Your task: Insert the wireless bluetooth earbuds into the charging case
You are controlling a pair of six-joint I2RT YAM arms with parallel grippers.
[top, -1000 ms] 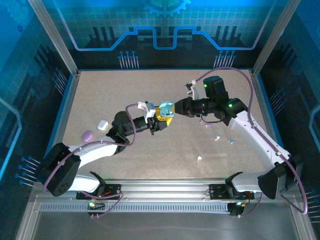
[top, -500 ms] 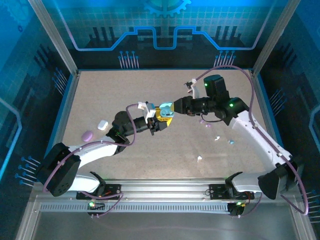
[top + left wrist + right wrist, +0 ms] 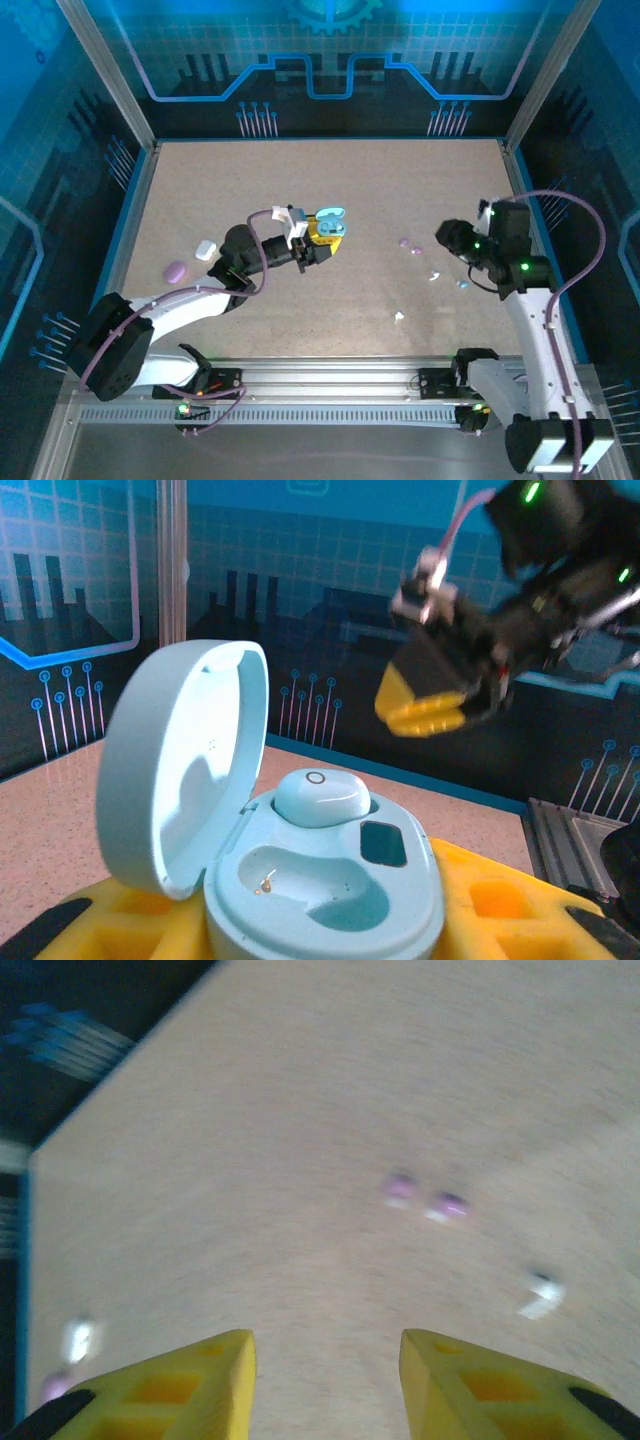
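Tan speckled counter (image 3: 300, 180) inside blue-lit enclosure. Near counter centre, left fingers (image 3: 500, 900) grip pale blue charging case (image 3: 330, 910); lid (image 3: 180, 760) open, standing at 12 o'clock side. One pale blue earbud (image 3: 320, 795) seated in far socket; near socket (image 3: 300, 880) empty. At 3 o'clock of case, right fingers (image 3: 470, 1370) spread, nothing between. On counter at 3–4 o'clock of case, loose earbuds: purple pair (image 3: 400, 1188), white bud (image 3: 540, 1295). At 9 o'clock: white spare case (image 3: 206, 248), purple spare case (image 3: 175, 270).

Overhead, from above and behind the arm bases (image 3: 210, 380), looking down on the table (image 3: 400, 190). Left wrist: very close on the open case (image 3: 320, 880), facing level toward the right gripper (image 3: 428, 705). Right wrist: tilted down at the table, sharing purple earbuds (image 3: 400, 1188) with overhead.
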